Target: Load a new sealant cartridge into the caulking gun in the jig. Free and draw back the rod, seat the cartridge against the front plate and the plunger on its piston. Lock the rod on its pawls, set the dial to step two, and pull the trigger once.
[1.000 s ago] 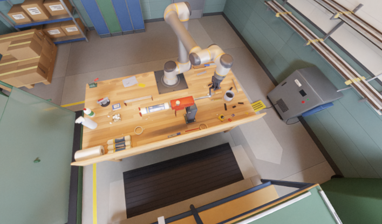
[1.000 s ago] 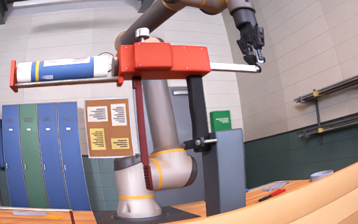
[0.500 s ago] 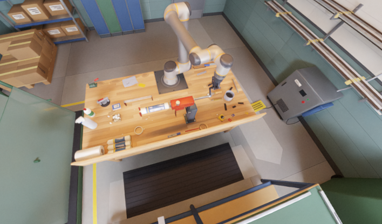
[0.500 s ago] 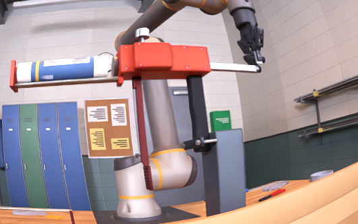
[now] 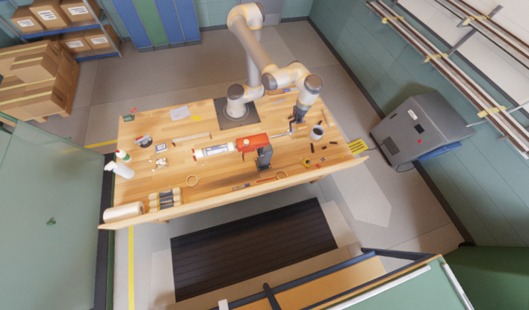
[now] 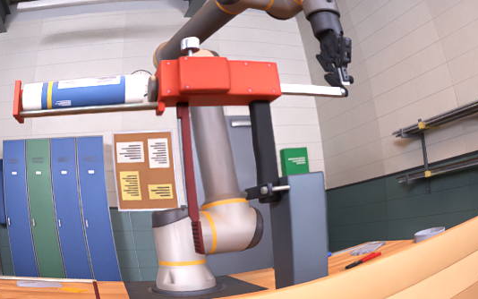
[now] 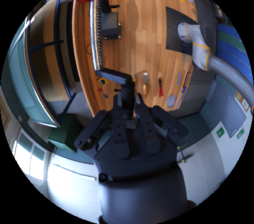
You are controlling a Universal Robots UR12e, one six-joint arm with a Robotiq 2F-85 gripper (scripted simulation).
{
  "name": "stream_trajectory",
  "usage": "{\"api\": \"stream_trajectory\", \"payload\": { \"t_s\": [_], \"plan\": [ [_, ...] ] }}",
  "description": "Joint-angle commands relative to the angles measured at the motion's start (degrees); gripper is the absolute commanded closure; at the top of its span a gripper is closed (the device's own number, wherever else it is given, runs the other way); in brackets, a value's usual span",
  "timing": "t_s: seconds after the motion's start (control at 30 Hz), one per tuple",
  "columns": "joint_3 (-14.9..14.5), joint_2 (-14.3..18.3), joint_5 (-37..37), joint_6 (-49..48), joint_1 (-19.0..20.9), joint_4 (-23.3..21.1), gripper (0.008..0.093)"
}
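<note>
The rod's dark end handle [image 7: 127, 95] is partly hidden between my fingers; it bends off the rear tip of the toothed rod [image 7: 96, 35], which runs back out of the red caulking gun body [image 6: 217, 80]. The gun sits high on a grey jig post [image 6: 297, 228], with a white-and-blue cartridge [image 6: 83, 91] lying in its cradle against the red front plate [image 6: 17, 100]. A silver dial knob [image 6: 190, 44] stands on top of the body, and the dark red trigger [image 6: 188, 179] hangs below it. My gripper [image 6: 341, 79] is closed around the rod's end handle.
The bench's right edge [image 5: 351, 143] is close by, with a white cup [image 5: 317, 132] and small dark parts beside the rod end. Spare cartridges [image 5: 165, 199] and a paper roll [image 5: 123, 212] lie at the front left corner. My arm's base [image 5: 236, 110] stands behind the gun.
</note>
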Motion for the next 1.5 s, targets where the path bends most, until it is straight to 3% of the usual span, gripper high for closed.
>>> {"api": "stream_trajectory", "payload": {
  "t_s": [0.0,1.47],
  "plan": [
    [0.0,0.0,-0.1,0.0,0.0,0.0,0.0934],
    [0.5,-0.6,-0.1,-1.5,-1.5,0.1,0.0934]
  ]
}}
